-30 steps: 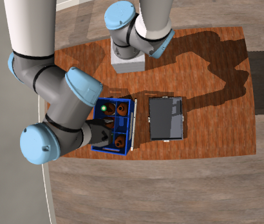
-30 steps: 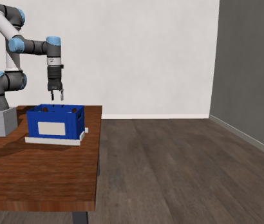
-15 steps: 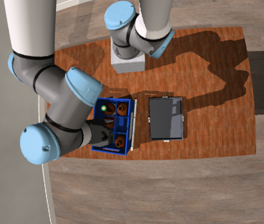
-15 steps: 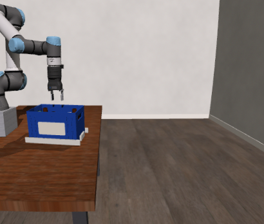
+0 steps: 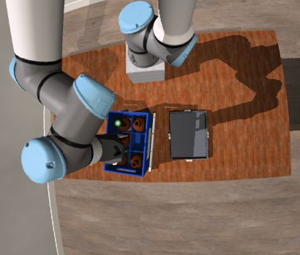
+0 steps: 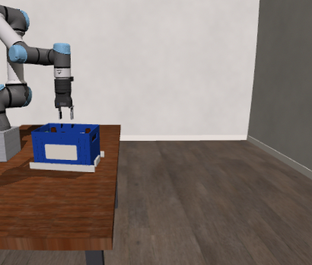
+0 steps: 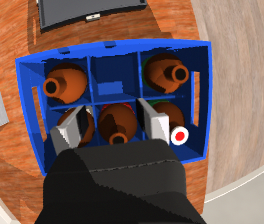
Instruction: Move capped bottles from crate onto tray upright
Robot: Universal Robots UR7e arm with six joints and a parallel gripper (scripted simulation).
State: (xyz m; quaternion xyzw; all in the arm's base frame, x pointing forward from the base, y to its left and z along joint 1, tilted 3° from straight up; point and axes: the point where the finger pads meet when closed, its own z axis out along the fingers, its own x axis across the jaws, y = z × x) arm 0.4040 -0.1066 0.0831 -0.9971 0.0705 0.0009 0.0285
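Note:
The blue crate [image 5: 130,143] [image 7: 116,99] [image 6: 65,148] has six cells. In the wrist view, open brown bottles stand in the far left cell [image 7: 63,84] and the far right cell [image 7: 165,72]. The far middle cell is empty. A red-capped bottle [image 7: 177,136] stands in the near right cell. A green-capped bottle [image 5: 118,123] shows in the top view. My gripper [image 7: 111,112] [image 6: 65,114] is open and empty, a little above the crate. Its fingers straddle a brown bottle with a dark mouth [image 7: 118,128] in the near middle cell. The dark grey tray [image 5: 188,135] is empty.
The arm's grey base block [image 5: 145,71] stands behind the crate. A white slab [image 6: 65,165] lies along the crate's foot. The crate sits close to the table's side edge [image 6: 116,171]. My arm hides part of the crate in the top view.

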